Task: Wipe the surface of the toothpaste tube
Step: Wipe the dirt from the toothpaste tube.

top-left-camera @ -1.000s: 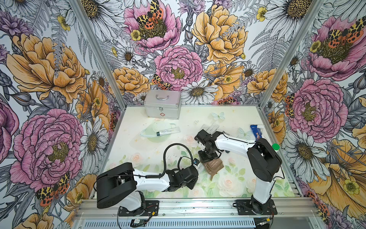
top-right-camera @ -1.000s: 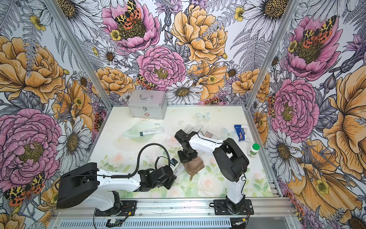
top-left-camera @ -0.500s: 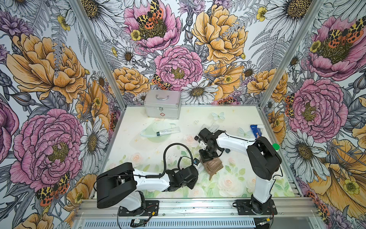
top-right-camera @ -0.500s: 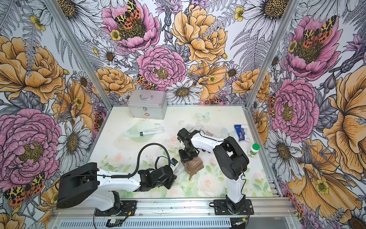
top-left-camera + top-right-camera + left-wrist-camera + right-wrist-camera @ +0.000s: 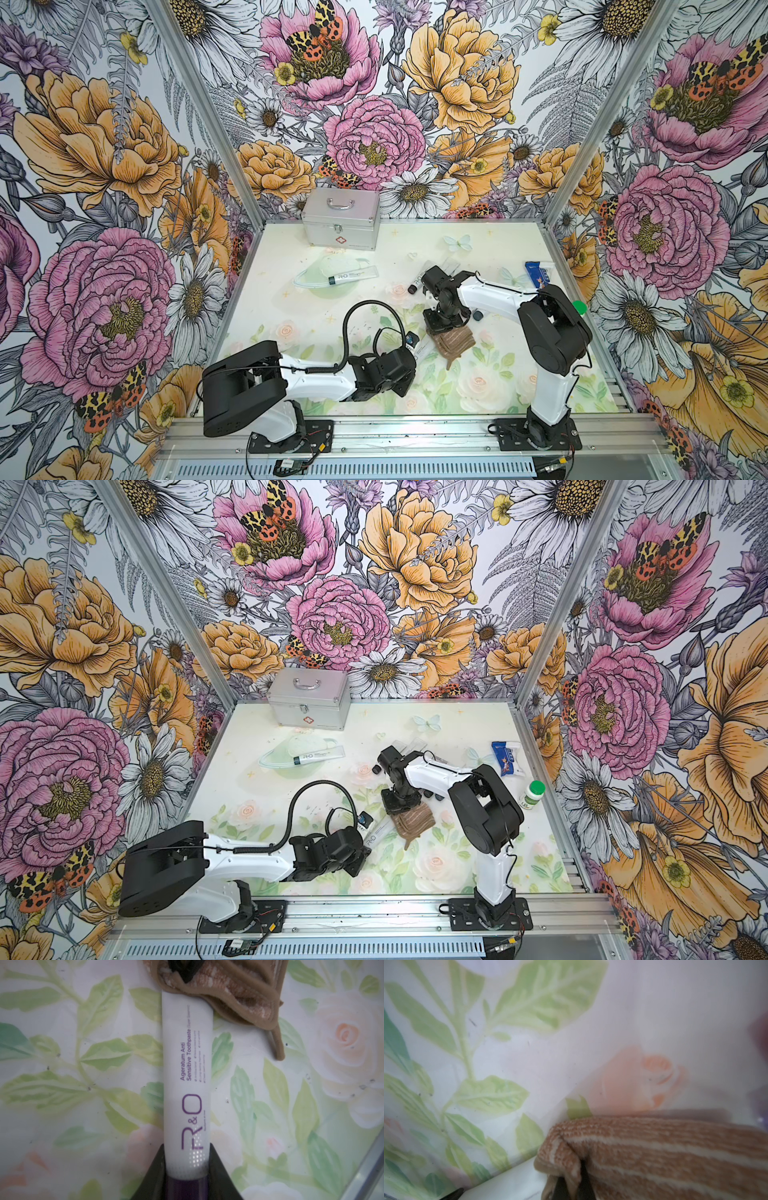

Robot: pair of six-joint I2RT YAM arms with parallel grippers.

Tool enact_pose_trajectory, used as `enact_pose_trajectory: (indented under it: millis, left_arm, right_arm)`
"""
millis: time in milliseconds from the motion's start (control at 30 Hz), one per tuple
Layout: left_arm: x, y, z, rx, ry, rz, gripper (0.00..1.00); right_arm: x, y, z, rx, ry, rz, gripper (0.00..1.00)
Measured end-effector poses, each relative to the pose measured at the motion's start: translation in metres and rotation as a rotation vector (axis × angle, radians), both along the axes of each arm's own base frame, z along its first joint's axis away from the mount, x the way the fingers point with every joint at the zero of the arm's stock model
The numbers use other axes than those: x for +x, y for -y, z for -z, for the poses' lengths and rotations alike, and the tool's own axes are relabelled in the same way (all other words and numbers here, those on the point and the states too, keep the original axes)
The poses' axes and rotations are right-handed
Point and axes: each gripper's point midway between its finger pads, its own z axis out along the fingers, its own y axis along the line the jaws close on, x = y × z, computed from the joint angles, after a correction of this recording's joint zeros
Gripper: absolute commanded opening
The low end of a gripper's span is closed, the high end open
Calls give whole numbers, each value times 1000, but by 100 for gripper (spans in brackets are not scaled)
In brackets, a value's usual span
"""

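Firmly, left pincer (image 5: 187, 1154) clamps toothpaste tube (image 5: 187, 1064) (cloth (image 5: 239, 991) covering its tail).

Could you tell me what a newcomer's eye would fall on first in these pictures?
The walls, covered in huge pink and orange flowers, enclose the table on three sides. At its middle the left gripper holds a white toothpaste tube by its cap end, while the right gripper holds a brown striped cloth over the far end. A silver case stands at the back.
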Motion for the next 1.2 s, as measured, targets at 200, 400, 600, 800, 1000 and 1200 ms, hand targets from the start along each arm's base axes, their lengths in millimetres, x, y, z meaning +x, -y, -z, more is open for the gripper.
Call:
enact_pose_trajectory:
  millis: [200, 400, 600, 800, 1000, 1200]
  left_arm:
    - [0, 0, 0, 1, -2, 1, 24]
    - [-1, 0, 1, 2, -4, 2, 24]
    - [0, 0, 0, -1, -3, 2, 24]
    - [0, 1, 0, -4, -1, 2, 24]
    - [1, 1, -1, -8, 0, 1, 24]
    - [0, 0, 0, 0, -3, 0, 24]
  right_arm:
    - [-22, -19, -8, 41, -11, -40, 0]
    - [-37, -30, -11, 87, -46, -56, 0]
    - [-29, -21, -8, 88, -66, -30, 0]
    - [5, 10, 2, 16, -52, 36, 0]
    - [12, 16, 3, -10, -66, 41, 0]
    - [5, 6, 1, -43, -29, -3, 0]
